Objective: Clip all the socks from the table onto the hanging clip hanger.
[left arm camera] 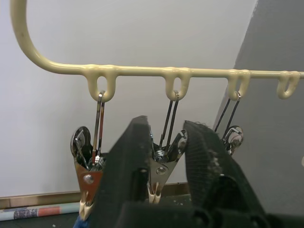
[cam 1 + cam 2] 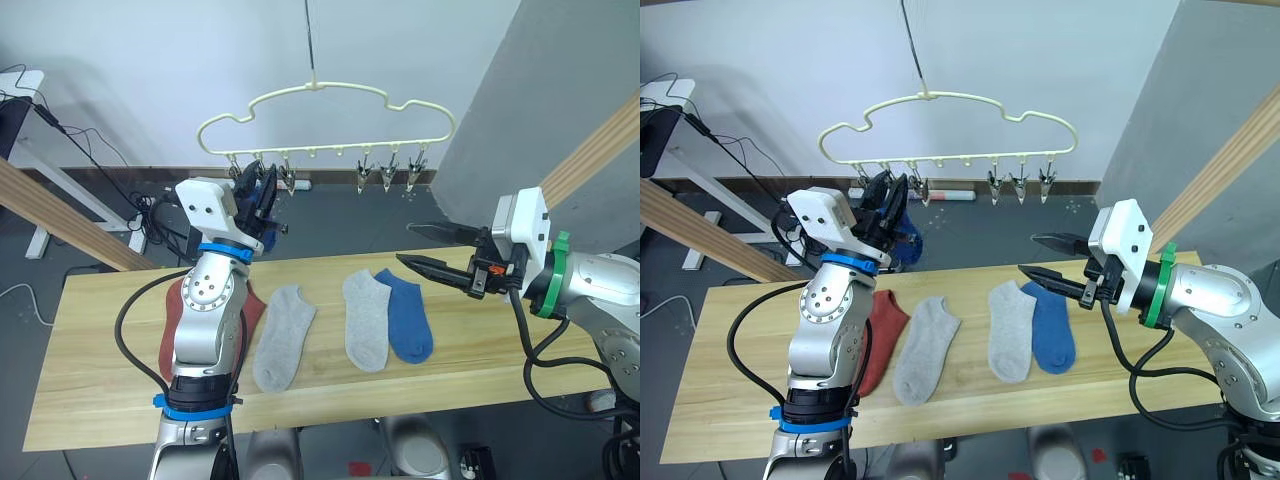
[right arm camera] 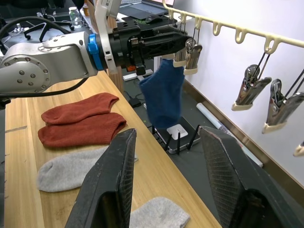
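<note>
Socks, count: six in all. Two rust-red socks point(image 3: 80, 124) lie side by side, two light grey socks point(image 2: 282, 335) sit mid-frame, and one blue sock point(image 2: 409, 318) lies flat against the right-hand grey one point(image 2: 367, 318).
Sixth sock: a second blue sock point(image 3: 163, 97) hangs from a clip at the left end of the row, upper centre of the right wrist view.
Surface: the pale plank surface point(image 2: 90, 400) runs across the lower half of the head views and carries the five flat socks.
Clip hanger: the cream cloud-outline clip hanger point(image 2: 320, 88) hangs top centre on its hook, with six metal clips point(image 2: 388, 176) counted along the bottom rail.
Left gripper: the left gripper point(image 2: 258, 195) is up at the left end of the clip row; in its wrist view the black fingers point(image 1: 209, 161) stand slightly apart with a clip point(image 1: 160, 171) right between them. Whether they press on it, cannot tell.
Right gripper: the right gripper point(image 2: 425, 248) hovers above the flat blue sock, jaws partly open and empty.
Head views versus wrist: from the head, the left arm covers most of the red socks and the hung blue sock; the right wrist view lays both reds and that hanging sock open.
Left wrist view: clip springs and rail loops up close.
</note>
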Available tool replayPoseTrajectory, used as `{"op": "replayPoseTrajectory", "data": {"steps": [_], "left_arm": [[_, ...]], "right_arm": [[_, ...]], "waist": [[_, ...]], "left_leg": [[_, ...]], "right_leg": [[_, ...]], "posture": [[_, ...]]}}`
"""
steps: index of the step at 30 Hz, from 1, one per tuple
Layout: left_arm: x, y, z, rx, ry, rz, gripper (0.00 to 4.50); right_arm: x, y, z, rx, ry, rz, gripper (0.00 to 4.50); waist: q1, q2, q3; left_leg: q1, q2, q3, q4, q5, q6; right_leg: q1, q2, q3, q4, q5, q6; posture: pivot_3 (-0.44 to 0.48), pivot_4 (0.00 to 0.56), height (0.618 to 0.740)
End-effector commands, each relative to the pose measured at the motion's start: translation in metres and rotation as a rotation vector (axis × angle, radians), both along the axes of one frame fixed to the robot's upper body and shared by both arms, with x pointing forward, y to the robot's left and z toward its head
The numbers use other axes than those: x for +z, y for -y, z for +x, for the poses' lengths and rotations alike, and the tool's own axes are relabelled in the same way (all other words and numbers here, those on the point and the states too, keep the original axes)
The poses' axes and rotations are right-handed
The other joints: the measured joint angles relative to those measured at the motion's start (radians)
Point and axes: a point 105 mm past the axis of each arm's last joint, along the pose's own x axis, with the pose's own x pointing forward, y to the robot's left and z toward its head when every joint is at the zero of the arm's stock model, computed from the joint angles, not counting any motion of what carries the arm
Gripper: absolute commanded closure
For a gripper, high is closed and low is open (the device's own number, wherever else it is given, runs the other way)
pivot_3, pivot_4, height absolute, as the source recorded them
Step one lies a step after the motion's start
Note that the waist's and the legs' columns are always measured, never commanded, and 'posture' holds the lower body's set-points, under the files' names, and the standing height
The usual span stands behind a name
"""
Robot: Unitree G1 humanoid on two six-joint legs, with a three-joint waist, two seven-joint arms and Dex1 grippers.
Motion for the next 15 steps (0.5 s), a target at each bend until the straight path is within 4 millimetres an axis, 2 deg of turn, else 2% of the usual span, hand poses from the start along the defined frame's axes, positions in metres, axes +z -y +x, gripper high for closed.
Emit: {"op": "replayPoseTrajectory", "data": {"steps": [1, 3, 6, 8, 10, 12, 15], "left_arm": [[0.016, 0.001, -0.009, -0.001, 0.074, 0.001, 4.25], [0.016, 0.000, -0.009, 0.001, 0.073, 0.000, 4.49], [0.017, -0.001, -0.010, 0.002, 0.075, 0.002, 4.49], [0.017, -0.001, -0.011, 0.003, 0.075, 0.004, 4.49], [0.018, -0.002, -0.011, 0.003, 0.075, 0.009, 4.49], [0.018, -0.003, -0.012, 0.002, 0.073, 0.015, 4.50], [0.019, -0.004, -0.013, -0.010, 0.065, 0.029, 4.50]], "right_arm": [[0.006, -0.004, -0.006, 0.025, 0.033, 0.007, 2.31], [0.005, -0.004, -0.006, 0.024, 0.030, 0.007, 2.31], [0.002, -0.003, -0.006, 0.016, 0.020, 0.003, 2.31], [-0.006, 0.001, -0.002, -0.023, -0.010, -0.007, 2.31], [-0.022, 0.010, 0.008, -0.136, -0.048, -0.035, 2.31], [-0.038, 0.017, 0.014, -0.226, -0.081, -0.051, 1.81], [-0.069, 0.023, 0.020, -0.379, -0.116, -0.075, 0.80]], "waist": [[-0.001, 0.000, 0.000], [-0.001, 0.000, 0.000], [-0.001, 0.000, 0.000], [-0.001, 0.000, 0.000], [0.000, 0.000, 0.000], [0.000, 0.000, 0.000], [-0.001, 0.000, 0.000]], "left_leg": [[0.000, 0.000, 0.000, 0.000, 0.000, 0.000], [0.000, 0.000, 0.000, 0.000, 0.000, 0.000], [0.000, 0.000, 0.000, 0.000, 0.000, 0.000], [0.000, 0.000, 0.000, 0.000, 0.000, 0.000], [0.000, 0.000, 0.000, 0.000, 0.000, 0.000], [0.000, 0.000, 0.000, 0.000, 0.000, 0.000], [0.000, 0.000, 0.000, -0.001, 0.000, 0.000]], "right_leg": [[0.000, 0.000, 0.000, 0.000, 0.000, 0.000], [0.000, 0.000, 0.000, 0.000, 0.000, 0.000], [0.000, 0.000, 0.000, 0.000, 0.000, 0.000], [0.000, 0.000, 0.000, 0.000, 0.000, 0.000], [0.000, 0.000, 0.000, 0.000, 0.000, 0.000], [0.000, 0.000, 0.000, -0.001, 0.000, 0.000], [0.000, 0.000, 0.000, -0.001, -0.001, 0.001]], "posture": [[-0.277, 0.358, 0.737], [-0.277, 0.358, 0.737], [-0.277, 0.358, 0.737], [-0.267, 0.357, 0.737], [-0.267, 0.357, 0.737], [-0.267, 0.357, 0.737], [-0.254, 0.365, 0.737]]}}
